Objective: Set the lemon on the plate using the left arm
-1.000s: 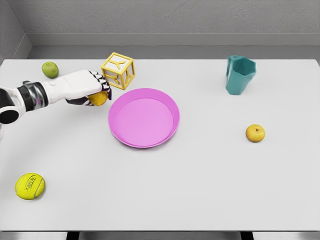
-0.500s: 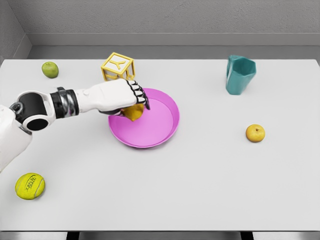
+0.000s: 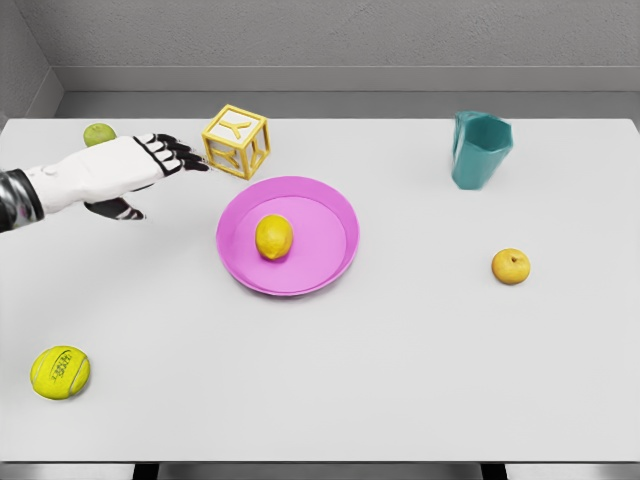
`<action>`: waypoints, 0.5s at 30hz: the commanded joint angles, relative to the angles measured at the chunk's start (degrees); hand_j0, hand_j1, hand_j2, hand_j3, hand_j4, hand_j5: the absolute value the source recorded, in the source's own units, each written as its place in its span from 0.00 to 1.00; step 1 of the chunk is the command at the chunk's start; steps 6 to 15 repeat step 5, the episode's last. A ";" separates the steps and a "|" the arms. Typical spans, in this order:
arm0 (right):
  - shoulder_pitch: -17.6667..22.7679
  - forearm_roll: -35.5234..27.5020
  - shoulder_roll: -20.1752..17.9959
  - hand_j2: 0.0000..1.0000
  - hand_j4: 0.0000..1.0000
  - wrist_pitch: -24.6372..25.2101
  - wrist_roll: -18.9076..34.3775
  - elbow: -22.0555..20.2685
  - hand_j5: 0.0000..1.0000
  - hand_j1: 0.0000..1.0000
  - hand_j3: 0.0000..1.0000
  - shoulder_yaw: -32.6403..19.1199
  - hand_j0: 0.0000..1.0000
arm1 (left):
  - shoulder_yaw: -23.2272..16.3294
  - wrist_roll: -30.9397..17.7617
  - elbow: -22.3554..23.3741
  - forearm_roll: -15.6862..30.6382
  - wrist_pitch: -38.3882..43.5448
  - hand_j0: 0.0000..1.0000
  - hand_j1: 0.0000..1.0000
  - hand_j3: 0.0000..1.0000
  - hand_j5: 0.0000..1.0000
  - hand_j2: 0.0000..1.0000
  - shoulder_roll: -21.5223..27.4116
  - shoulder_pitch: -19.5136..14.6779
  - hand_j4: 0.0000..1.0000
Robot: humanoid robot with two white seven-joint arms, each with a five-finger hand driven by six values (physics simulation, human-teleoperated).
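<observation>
The yellow lemon lies inside the pink plate, left of its middle. My left hand hovers over the table to the plate's left, beside the yellow letter cube, fingers spread and holding nothing. Its arm comes in from the left edge. The right arm does not show.
A yellow wireframe letter cube stands just behind the plate's left rim. A green lime sits at the back left, partly behind my hand. A tennis ball lies front left. A teal cup and a yellow-orange fruit are on the right.
The left hand carried the lemon from beside the cube over the plate, let it go there, and has drawn back to the left with its fingers spread.
</observation>
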 commanded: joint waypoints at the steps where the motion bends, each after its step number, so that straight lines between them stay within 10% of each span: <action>1: 0.00 -0.01 0.00 1.00 1.00 0.00 0.02 0.01 1.00 1.00 1.00 0.00 1.00 | 2.75 0.04 2.53 1.03 0.11 1.00 1.00 1.00 1.00 1.00 2.50 0.09 1.00; 15: 0.00 -0.01 0.00 1.00 1.00 0.00 0.02 0.01 1.00 1.00 1.00 0.00 1.00 | 1.96 0.04 1.83 2.25 0.11 1.00 1.00 1.00 1.00 1.00 2.06 0.35 1.00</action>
